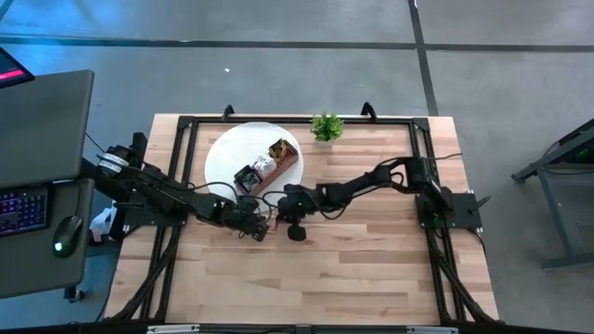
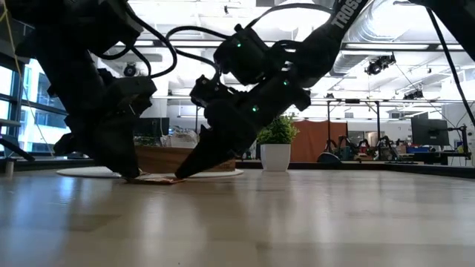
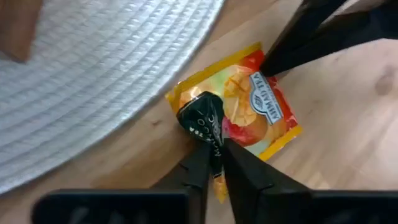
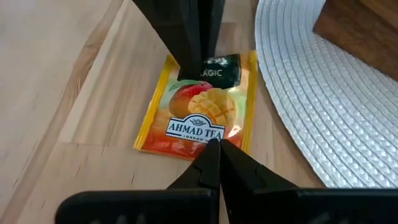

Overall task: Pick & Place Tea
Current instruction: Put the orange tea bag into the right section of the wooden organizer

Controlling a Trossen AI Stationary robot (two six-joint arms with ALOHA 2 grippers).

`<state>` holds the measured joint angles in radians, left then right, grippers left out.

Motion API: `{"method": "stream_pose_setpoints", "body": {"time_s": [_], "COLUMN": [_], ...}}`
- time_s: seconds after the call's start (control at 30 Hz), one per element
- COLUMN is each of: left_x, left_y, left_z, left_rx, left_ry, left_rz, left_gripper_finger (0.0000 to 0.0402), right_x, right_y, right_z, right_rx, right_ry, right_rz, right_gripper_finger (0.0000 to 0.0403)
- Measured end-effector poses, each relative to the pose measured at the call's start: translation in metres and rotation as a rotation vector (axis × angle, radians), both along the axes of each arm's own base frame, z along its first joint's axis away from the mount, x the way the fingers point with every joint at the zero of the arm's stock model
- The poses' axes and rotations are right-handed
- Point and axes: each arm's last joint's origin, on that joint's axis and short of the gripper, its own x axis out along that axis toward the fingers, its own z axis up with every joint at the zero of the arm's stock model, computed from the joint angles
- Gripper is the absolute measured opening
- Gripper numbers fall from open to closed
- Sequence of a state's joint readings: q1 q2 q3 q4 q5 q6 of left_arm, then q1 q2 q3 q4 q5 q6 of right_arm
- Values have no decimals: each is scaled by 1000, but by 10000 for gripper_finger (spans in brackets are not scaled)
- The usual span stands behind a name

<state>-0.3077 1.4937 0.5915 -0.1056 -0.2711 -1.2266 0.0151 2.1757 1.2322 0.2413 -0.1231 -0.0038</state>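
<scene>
An orange-red-yellow tea sachet (image 4: 199,121) lies flat on the wooden table just off the white round mat (image 1: 232,153). A dark navy-black panel is printed on its far edge. My left gripper (image 3: 214,155) is closing on the dark panel. My right gripper (image 4: 214,149) is shut, with its tips on the orange sachet's opposite edge. The two grippers meet near the table's middle (image 1: 269,224), and both slant down to the sachet in the low view (image 2: 159,179). The wooden box (image 1: 276,165) on the mat holds more sachets. My left gripper is closing on the orange sachet's crumpled dark panel (image 3: 211,134) between its two fingers, slanting down from the table's left. The panel is part of the orange sachet, bunched up between the fingers. My right gripper presses its shut fingertips (image 4: 211,155) onto the orange sachet's edge below the brand label (image 4: 196,140), slanting down from the table's right. The sachet lies flat on the table under them.
The white woven mat (image 4: 323,106) borders the sachet, with the brown box (image 4: 367,31) on it. A small green potted plant (image 1: 326,127) stands by the far edge. Bare wood (image 1: 353,269) extends toward the near and right edges. Desks stand left of the table.
</scene>
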Motion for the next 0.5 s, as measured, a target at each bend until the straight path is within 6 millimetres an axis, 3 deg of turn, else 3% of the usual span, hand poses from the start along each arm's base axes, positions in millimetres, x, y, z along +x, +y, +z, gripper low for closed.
{"method": "stream_pose_setpoints", "body": {"time_s": [0.1,0.27,0.33,0.43,0.5], "left_x": [1,6,9,22,31], "left_y": [0,-2,-3,0,10], "left_z": [0,6,14,46,65], "left_rx": [5,17,54,141,224], "left_ry": [-6,-22,-25,-79,-26], "left_rz": [-8,-34,-80,-134,-168], "left_gripper_finger": [9,7,2,2,1], "right_x": [0,-9,-17,-34,-50], "right_y": [0,1,1,-2,-4], "right_z": [0,18,37,74,97], "right_rx": [0,-13,-28,-72,-129], "right_ry": [0,52,85,127,177], "right_rz": [8,32,39,-2,-54], "right_gripper_finger": [0,0,0,0,0]}}
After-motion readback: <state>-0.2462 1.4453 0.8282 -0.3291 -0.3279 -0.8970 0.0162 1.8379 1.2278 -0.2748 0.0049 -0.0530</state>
